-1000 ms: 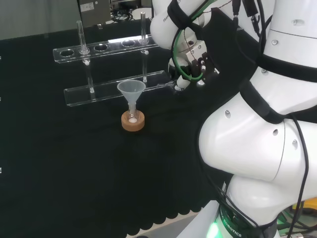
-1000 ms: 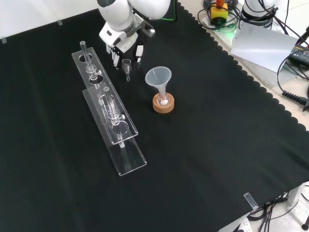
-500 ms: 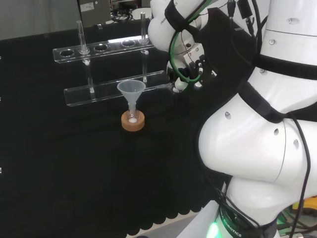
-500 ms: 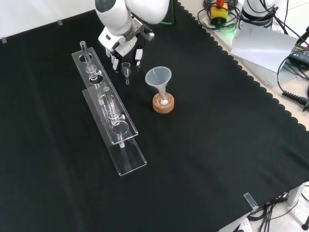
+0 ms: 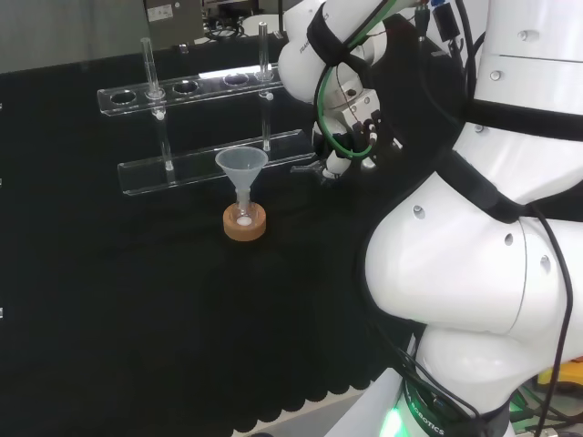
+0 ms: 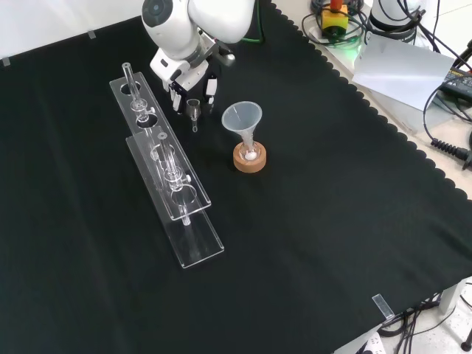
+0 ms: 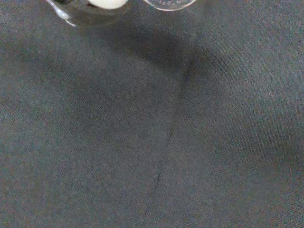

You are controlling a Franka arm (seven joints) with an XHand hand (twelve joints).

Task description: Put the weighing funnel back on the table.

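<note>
Fingers (image 6: 210, 87) and thumb of the black and white hand (image 6: 189, 74) point down at the cloth and close in from both sides on the weighing funnel (image 6: 193, 109), pinching its small clear cup between their tips. In the front view the hand comes in from the top, left of centre, at the end of the white arm (image 6: 214, 15). The weighing funnel hangs just under the fingertips with its short stem aimed toward the camera, low over the black cloth (image 6: 332, 221); whether the stem touches the cloth cannot be told. It sits between two other pieces: just to its left is the far end of a long clear test tube rack (image 6: 184, 214), which runs down the picture with a glass tube (image 6: 127, 74) upright at its far end, and near its right stands the funnel (image 6: 243, 118), mouth up, with its stem in a small flask (image 6: 251, 152) on a cork ring (image 6: 249, 161). The weighing funnel touches neither the rack nor the funnel. In the head view the hand is right of the funnel and just in front of the rack's lower shelf, with the arm's big white links at the right. In the wrist view a white fingertip and a curved edge of clear glass show at one edge, close above grey-black cloth with a faint crease.
</note>
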